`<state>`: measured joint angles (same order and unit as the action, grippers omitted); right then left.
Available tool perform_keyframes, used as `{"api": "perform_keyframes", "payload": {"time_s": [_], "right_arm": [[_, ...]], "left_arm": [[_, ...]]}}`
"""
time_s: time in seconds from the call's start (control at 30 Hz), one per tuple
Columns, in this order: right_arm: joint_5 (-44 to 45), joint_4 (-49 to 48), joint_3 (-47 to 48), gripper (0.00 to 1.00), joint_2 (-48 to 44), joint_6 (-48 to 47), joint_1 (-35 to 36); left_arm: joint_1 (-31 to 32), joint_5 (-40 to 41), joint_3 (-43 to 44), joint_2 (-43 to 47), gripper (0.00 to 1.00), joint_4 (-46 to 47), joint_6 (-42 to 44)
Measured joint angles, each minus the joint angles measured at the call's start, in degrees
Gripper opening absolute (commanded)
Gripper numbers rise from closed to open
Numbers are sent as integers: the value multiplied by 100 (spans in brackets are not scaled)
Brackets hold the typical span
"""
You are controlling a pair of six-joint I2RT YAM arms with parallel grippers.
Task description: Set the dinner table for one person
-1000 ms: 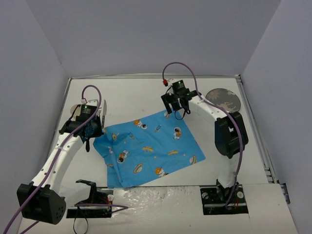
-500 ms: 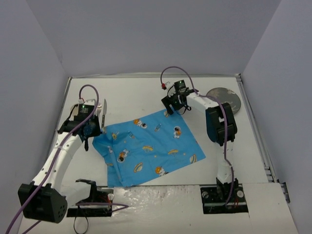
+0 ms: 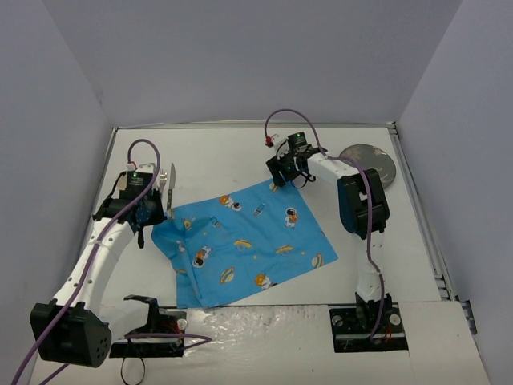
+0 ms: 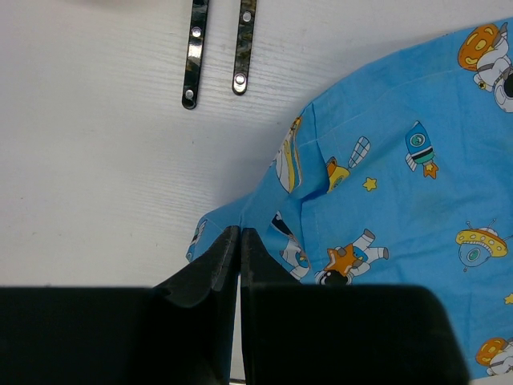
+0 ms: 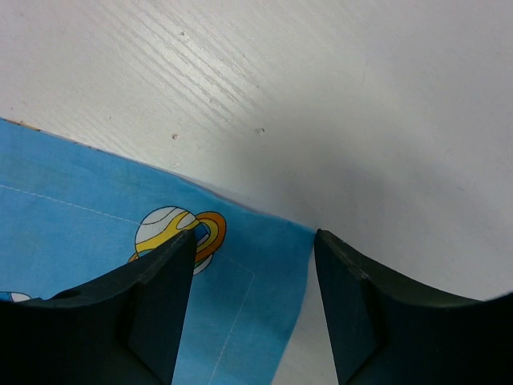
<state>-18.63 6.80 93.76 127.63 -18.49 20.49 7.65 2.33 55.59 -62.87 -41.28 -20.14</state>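
The white dinner table (image 3: pixel 224 156) carries a blue space-print placemat (image 3: pixel 248 241), lying skewed and wrinkled on its left side. My left gripper (image 3: pixel 149 215) is at the mat's left corner. In the left wrist view its jaws (image 4: pixel 240 233) are pressed together on the puckered corner of the placemat (image 4: pixel 401 184). My right gripper (image 3: pixel 282 175) is at the mat's far corner. In the right wrist view it (image 5: pixel 252 241) is open and straddles that corner of the placemat (image 5: pixel 120 216), close above the table.
A grey plate (image 3: pixel 367 164) lies at the back right by the table rim. Two pieces of cutlery (image 3: pixel 169 183) lie just beyond my left gripper; their dark riveted handles (image 4: pixel 192 56) show in the left wrist view. Walls enclose the table.
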Motion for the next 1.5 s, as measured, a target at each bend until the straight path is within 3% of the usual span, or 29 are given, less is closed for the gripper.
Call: {"api": "perform_keyframes", "payload": {"time_s": [0.1, 0.13, 0.2, 0.27, 0.47, 0.6, 0.77, 0.93, 1.17, 1.3, 1.4, 1.5], "right_arm": [[-33, -57, -37, 28, 0, 19, -21], [-53, -75, -49, 26, 0, 36, -22], [-88, -163, -123, 6, -20, 64, -22], [-137, -253, -215, 0, -60, 92, -22], [-68, -379, -694, 0, -400, 193, -20], [225, 314, -1314, 0, -1133, 313, -22], [529, 1099, -1319, 0, -2493, 494, -20], [936, 1278, -380, 0, -3343, 460, -52], [1404, 1340, 1751, 0, -2570, 319, -229], [1881, 1405, 2960, 0, -1745, 2, -335], [2142, 898, 2761, 0, -1679, -230, -422], [2259, -316, 1351, 0, -2223, -461, -501]], "left_arm": [[-3, 0, 0, 0, 0, 0, 2], [-8, -2, 0, 0, 0, 2, 2], [-20, -6, 0, 0, 0, 2, 2], [-29, -18, 0, 0, 0, 2, 4], [-34, -94, 0, 54, 0, 12, 38], [-34, -141, 179, 138, 0, -178, 77], [-34, -190, 1334, 140, 0, -604, 146], [-34, -129, 2720, -166, 0, -511, 173], [-41, -248, 5024, -2096, 0, -271, 338], [-38, -459, 6916, -3712, 0, -552, 656], [-38, -592, 7751, -4397, 0, -460, 935], [-38, -649, 7695, -4411, 0, -201, 1271]]}}
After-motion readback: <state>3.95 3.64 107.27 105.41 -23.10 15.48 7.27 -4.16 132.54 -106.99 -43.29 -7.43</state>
